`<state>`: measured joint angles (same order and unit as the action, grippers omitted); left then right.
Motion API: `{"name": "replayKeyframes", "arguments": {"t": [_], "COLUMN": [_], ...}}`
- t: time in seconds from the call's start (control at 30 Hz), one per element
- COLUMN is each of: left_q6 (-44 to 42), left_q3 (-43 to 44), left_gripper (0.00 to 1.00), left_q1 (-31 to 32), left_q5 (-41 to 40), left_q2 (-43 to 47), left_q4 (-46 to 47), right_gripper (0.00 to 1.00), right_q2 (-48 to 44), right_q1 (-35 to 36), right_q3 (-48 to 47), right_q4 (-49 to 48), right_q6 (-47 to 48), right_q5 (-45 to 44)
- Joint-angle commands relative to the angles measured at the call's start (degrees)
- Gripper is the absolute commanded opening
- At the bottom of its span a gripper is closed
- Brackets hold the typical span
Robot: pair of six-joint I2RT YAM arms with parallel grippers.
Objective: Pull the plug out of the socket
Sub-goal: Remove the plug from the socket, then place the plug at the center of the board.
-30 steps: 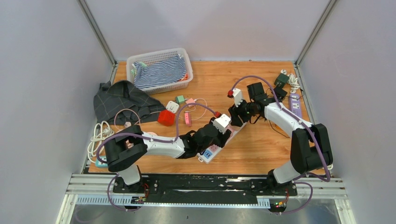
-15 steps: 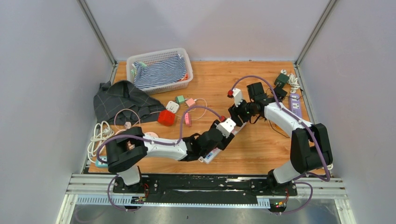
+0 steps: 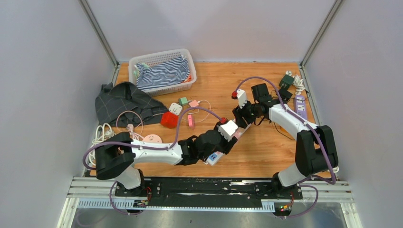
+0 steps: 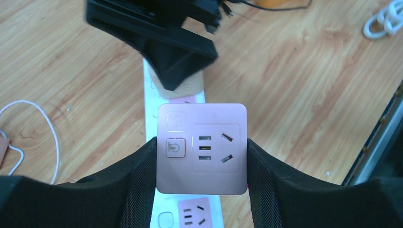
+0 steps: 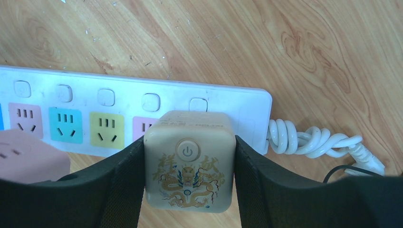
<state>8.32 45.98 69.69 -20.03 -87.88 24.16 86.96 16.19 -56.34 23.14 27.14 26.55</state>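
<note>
Left gripper [image 4: 202, 154] is clenched on a pink cube plug [image 4: 202, 121], its black fingers [image 4: 138, 175] pressed flat against two opposite sides. From where I stand, the cube sits over the white power strip [image 3: 212, 158], which lies slantwise on the wooden table [image 3: 266, 147] between the two arms. Looking down the left wrist, the strip runs straight under the cube, with one of its pink outlets showing just below. The pins are clear of the outlet.

Right gripper [image 5: 189, 156] is likewise closed around a beige cube plug [image 5: 189, 166] with a dragon print. That one stands at the end of the strip, beside the coiled cord [image 5: 313, 142], and looks fully seated against the strip's face.

To my eye the pull itself is done: both grips are set and nothing remains to be grasped. I would guess the right arm was serving as an anchor, holding the strip down through the beige cube while the left did the pulling. The next move calls for carrying the freed pink cube aside and setting it down on the table. The anchoring arm no longer has to hold firm, as the strip cannot rise with the plug now.
</note>
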Motion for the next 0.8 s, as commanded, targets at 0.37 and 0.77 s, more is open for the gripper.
{"name": "replayKeyframes", "arguments": {"t": [0.37,0.77], "left_q6": [-7.6,1.0], "left_q3": [-10.0,-21.9], "left_gripper": [0.00,0.00], "left_q1": [2.0,-1.8], "left_q5": [-1.6,-0.7], "left_q2": [17.2,31.2], "left_q4": [1.5,1.4], "right_gripper": [0.26,0.76], "right_q2": [1.8,-0.8], "right_q1": [-0.9,-0.9], "right_q3": [2.0,0.8], "right_q4": [7.0,8.7], "right_q6": [3.7,4.9], "right_q5": [-8.0,-4.5]}}
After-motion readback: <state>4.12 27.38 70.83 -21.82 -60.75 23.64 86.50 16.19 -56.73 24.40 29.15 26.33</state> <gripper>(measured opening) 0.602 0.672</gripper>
